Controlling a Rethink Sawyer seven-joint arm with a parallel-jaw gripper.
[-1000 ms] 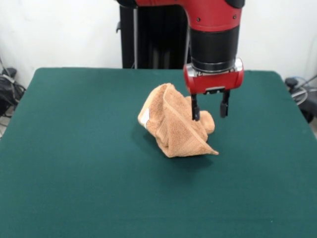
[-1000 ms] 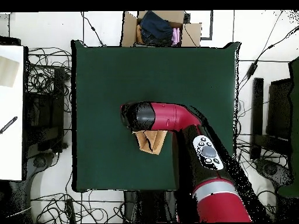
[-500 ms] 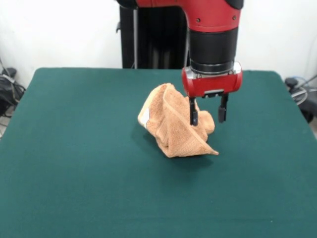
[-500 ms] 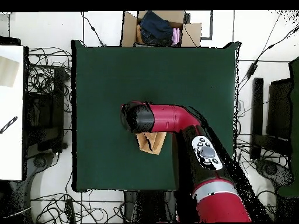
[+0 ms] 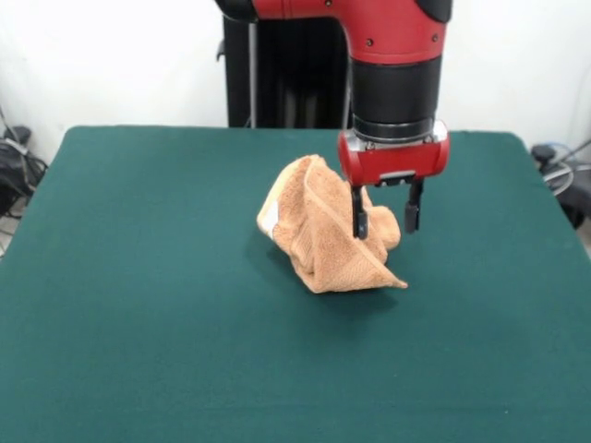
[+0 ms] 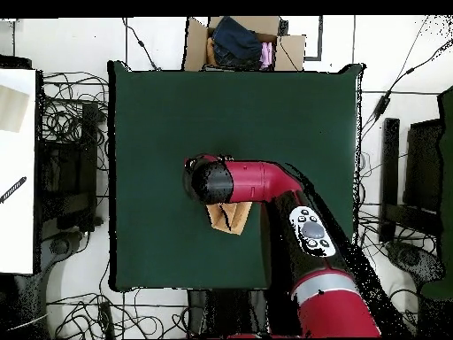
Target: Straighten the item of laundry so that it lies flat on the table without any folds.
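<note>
While the towel [image 5: 326, 229] sits exactly where it was a second ago, a crumpled orange-tan heap near the middle of the table [image 5: 138, 305], the gripper [image 5: 380, 212] has come down and slid a touch to the picture's left, and that is the whole change between the frames. Its two black fingers [image 5: 358, 213] hang apart with a clear gap between them, nothing clamped. Now the left finger in the front view crosses in front of the heap's upper right fold, but it is still held in the air, well above the table; the other finger hangs off the right side of the bundle, over bare green felt. And the laundry is nowhere near flat: it stands up in a peaked mound, one pointed corner poking out along the table at the lower right, a small white tag [image 5: 270, 220] showing on its left flank. Switching to the overhead view, the red arm [image 6: 305, 239] sweeps in from the bottom edge and its dark wrist end covers the gripper entirely, so the fingers show only from the front. Just a slice of the towel [image 6: 230, 217] peeks out beside the wrist. What the top-down shot adds is the surroundings: a cardboard box [image 6: 196, 46] with dark clothes in it beyond the table's far edge, and cables tangled on the floor all around.
</note>
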